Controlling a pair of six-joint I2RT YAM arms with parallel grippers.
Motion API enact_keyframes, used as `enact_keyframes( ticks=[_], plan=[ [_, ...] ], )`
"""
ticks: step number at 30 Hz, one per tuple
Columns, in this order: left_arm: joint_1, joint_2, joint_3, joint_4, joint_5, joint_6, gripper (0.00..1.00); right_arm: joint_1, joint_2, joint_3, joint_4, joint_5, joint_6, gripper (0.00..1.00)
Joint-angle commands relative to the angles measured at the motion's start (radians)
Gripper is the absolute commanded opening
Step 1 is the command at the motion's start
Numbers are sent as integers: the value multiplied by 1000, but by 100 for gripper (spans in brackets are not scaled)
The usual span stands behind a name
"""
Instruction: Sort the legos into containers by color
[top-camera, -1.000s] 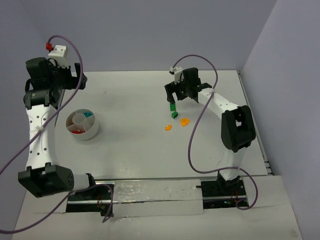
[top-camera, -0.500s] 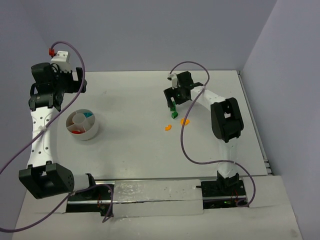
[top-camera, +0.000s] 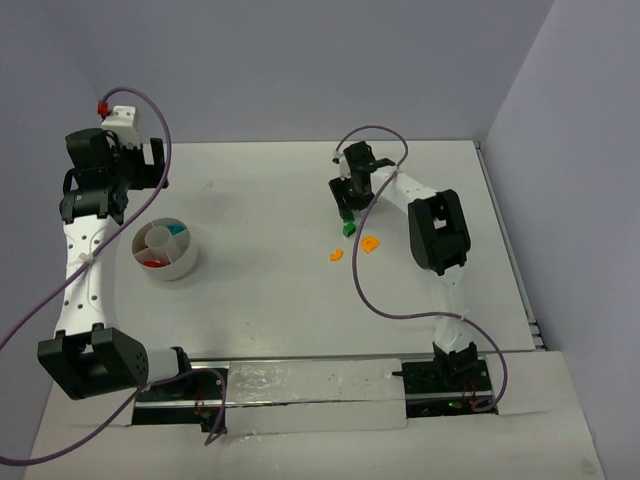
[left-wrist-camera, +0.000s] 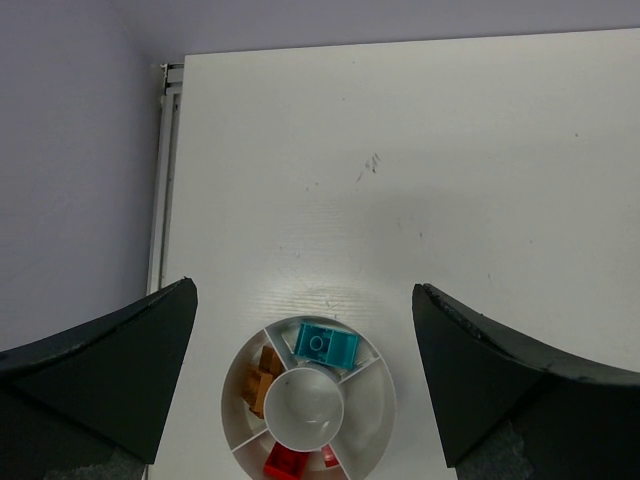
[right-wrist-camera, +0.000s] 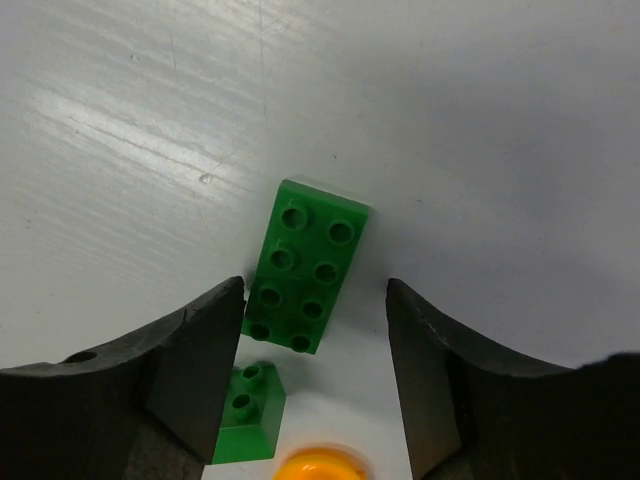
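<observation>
A long green lego (right-wrist-camera: 305, 268) lies flat on the table between the fingers of my right gripper (right-wrist-camera: 315, 285). The left finger touches its edge, while the right finger stands clear of it, so the gripper is open. A small green lego (right-wrist-camera: 248, 412) and an orange curved lego (right-wrist-camera: 320, 468) lie just in front of it. In the top view the right gripper (top-camera: 347, 203) is low over the green legos (top-camera: 348, 228), beside two orange legos (top-camera: 370, 242). My left gripper (left-wrist-camera: 304, 288) hangs open high above the white bowl (left-wrist-camera: 385, 395), whose compartments hold a cyan lego (left-wrist-camera: 325, 346), orange legos (left-wrist-camera: 262, 378) and red legos (left-wrist-camera: 287, 462).
The bowl (top-camera: 186, 262) stands at the left of the table, far from the loose legos. A purple cable (top-camera: 372, 250) loops from the right arm over the table's middle right. Walls close the table at the back and right.
The right arm reached forward and came down over the long green lego, and its fingers narrowed around it. The left arm shifted only slightly and stayed open.
</observation>
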Motion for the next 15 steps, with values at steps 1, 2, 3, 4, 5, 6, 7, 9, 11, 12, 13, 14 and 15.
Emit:
enact_keyframes(
  ticks=[1,2,3,4,5,6,7,9,11,12,13,14,15],
  plan=[
    [-3,-24,6,18,-35,19,99,29,35,15,-87,55,-5,53],
    [-4,-21,7,18,-31,19,99,28,32,7,-85,55,-6,48],
    [-5,-19,9,18,-26,18,99,29,28,1,-84,54,-7,42],
    [-5,-17,12,15,-20,15,99,29,23,-3,-82,54,-7,37],
    [-3,-9,20,9,-12,10,99,29,19,-6,-81,47,-9,29],
    [-5,-8,27,8,-2,5,99,28,11,-9,-80,41,-10,24],
    [-3,4,34,-2,9,-1,99,25,5,-10,-79,31,-12,20],
    [-4,26,57,-19,49,-34,99,19,-27,0,-67,-6,-14,9],
    [-5,45,82,-33,115,-61,99,11,-53,22,-40,-62,-13,1],
    [-5,54,94,-36,160,-74,98,4,-68,33,-18,-78,-13,0],
    [-5,57,103,-41,177,-83,98,0,-81,46,1,-104,-14,0],
    [-5,62,110,-47,222,-89,97,-5,-90,63,15,-138,-15,0],
    [-5,68,118,-50,270,-105,96,-9,-102,92,41,-194,-11,0]
  ],
)
